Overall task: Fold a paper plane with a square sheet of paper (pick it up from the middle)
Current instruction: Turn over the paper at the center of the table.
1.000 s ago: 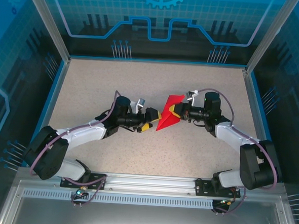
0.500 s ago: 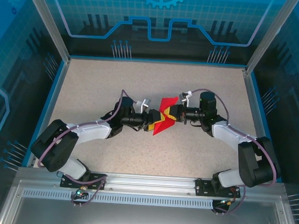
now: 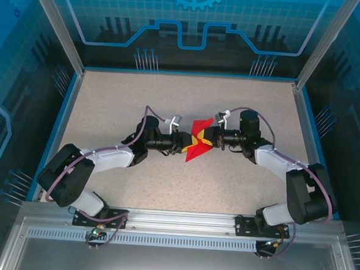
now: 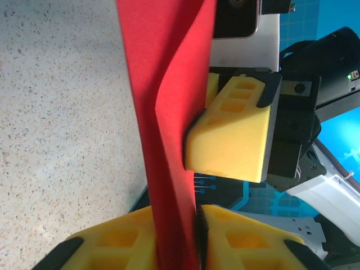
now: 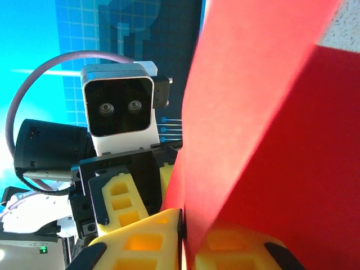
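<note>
The square sheet of paper (image 3: 198,143), bright red and folded into a creased, pointed shape, hangs above the middle of the table between both arms. My left gripper (image 3: 188,143) comes from the left and is shut on its left part. In the left wrist view the yellow pads (image 4: 236,236) pinch the red sheet (image 4: 169,112) at the left gripper (image 4: 197,219). My right gripper (image 3: 209,137) comes from the right and is shut on the paper (image 5: 264,124), with the right gripper (image 5: 183,228) clamping the middle of its right side. The two grippers face each other, almost touching.
The speckled beige table (image 3: 140,90) is bounded by a blue rim and metal frame posts (image 3: 55,23). The arm bases sit on a rail (image 3: 180,224) at the near edge. The left wrist camera (image 5: 121,107) sits close in front of the right gripper.
My left arm has reached right to the paper and its jaws have closed from wide open onto it. The right gripper with the paper has shifted slightly left.
</note>
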Controlling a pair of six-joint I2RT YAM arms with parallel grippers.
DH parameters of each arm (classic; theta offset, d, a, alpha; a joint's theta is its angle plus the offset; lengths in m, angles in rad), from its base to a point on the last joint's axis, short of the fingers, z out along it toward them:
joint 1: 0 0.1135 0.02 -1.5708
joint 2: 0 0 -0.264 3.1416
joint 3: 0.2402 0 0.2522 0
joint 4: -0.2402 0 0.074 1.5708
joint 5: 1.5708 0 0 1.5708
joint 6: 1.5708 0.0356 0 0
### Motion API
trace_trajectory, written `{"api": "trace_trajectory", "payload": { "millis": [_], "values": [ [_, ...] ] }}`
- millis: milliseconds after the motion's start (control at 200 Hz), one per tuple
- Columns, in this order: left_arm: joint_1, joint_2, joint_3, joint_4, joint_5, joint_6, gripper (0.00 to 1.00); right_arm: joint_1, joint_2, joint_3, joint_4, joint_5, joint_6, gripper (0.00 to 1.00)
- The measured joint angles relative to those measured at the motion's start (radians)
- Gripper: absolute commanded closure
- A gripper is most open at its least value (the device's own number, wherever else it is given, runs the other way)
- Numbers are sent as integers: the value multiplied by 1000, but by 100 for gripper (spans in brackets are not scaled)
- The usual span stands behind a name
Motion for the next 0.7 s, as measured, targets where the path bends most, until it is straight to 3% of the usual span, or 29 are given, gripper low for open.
{"api": "trace_trajectory", "payload": {
  "millis": [85,200,320,440,575,700],
  "values": [
    [0,0,0,3,-1,-2,88,0,0,6,-14,0,-11,81],
    [0,0,0,3,-5,1,95,-2,-1,11,-58,3,-40,66],
    [0,0,0,-10,-9,5,98,-24,-21,13,-148,26,-72,47],
    [2,-1,1,-63,-27,28,100,-71,-80,18,-268,78,-139,35],
    [6,-29,35,-256,-81,108,99,-106,-164,56,-472,204,-248,23],
    [4,-64,179,-600,-214,242,100,-107,-245,86,-615,332,-330,18]
  ]
}}
